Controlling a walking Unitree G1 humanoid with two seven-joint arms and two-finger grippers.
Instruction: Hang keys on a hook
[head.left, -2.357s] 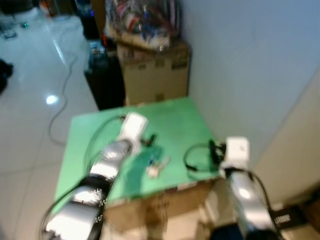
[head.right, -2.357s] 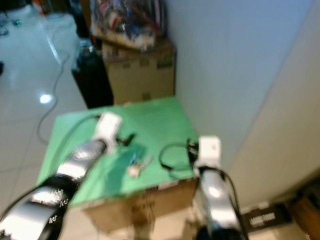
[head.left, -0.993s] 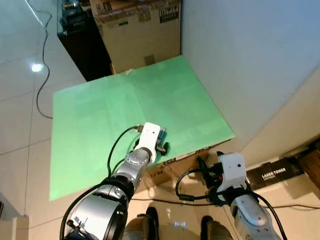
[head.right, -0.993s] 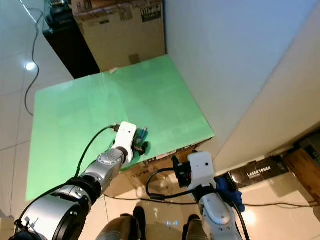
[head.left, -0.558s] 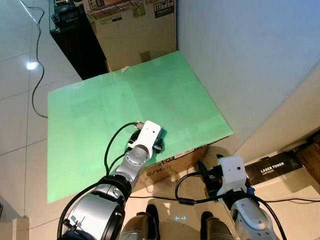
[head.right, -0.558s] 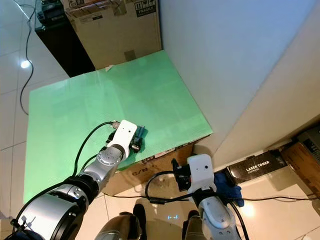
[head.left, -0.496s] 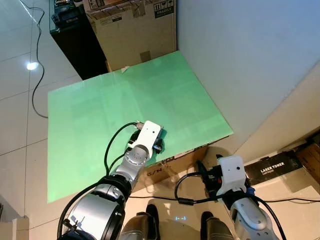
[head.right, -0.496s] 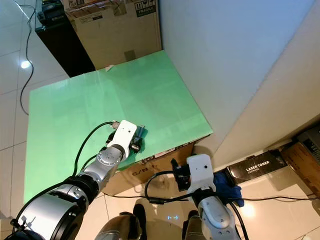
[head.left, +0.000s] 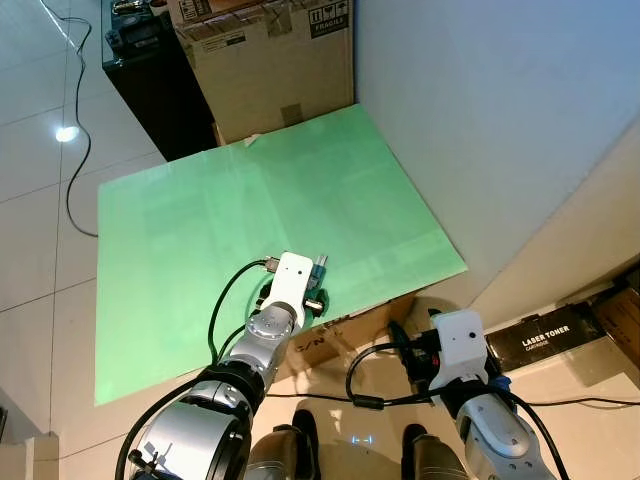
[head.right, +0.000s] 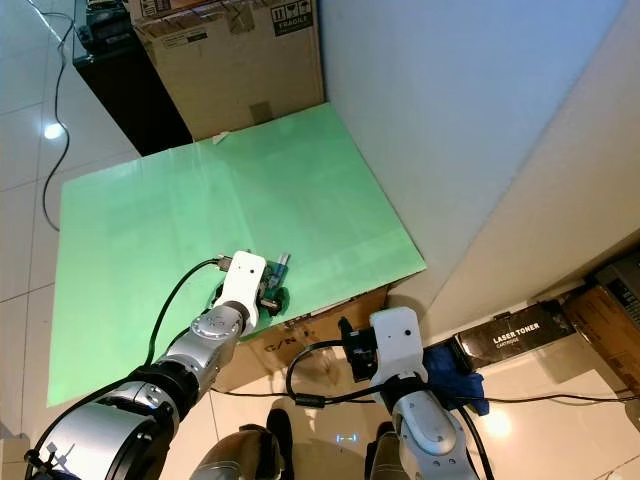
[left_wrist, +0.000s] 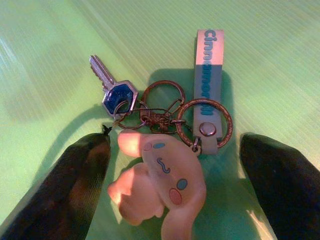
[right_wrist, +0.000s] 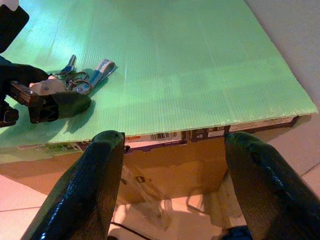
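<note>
Left wrist view: left gripper (left_wrist: 175, 165) spread wide, fingers either side of keys (left_wrist: 162, 135), not touching; silver key, rings, blue strap, pink-white rubbery charm lie flat on green board (left_wrist: 60, 40). Right wrist view: right gripper (right_wrist: 172, 165) wide open, holding nothing, below board's near edge. Head views add far cardboard box (head.left: 270, 65), black unit (head.left: 150, 70).

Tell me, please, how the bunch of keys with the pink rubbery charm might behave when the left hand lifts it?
The bunch of keys with the pink rubbery charm is probably floppy: linked rings join the silver key, charm and grey strap, so parts would likely dangle. It looks light. The open left hand straddles the charm, which may squash softly.
</note>
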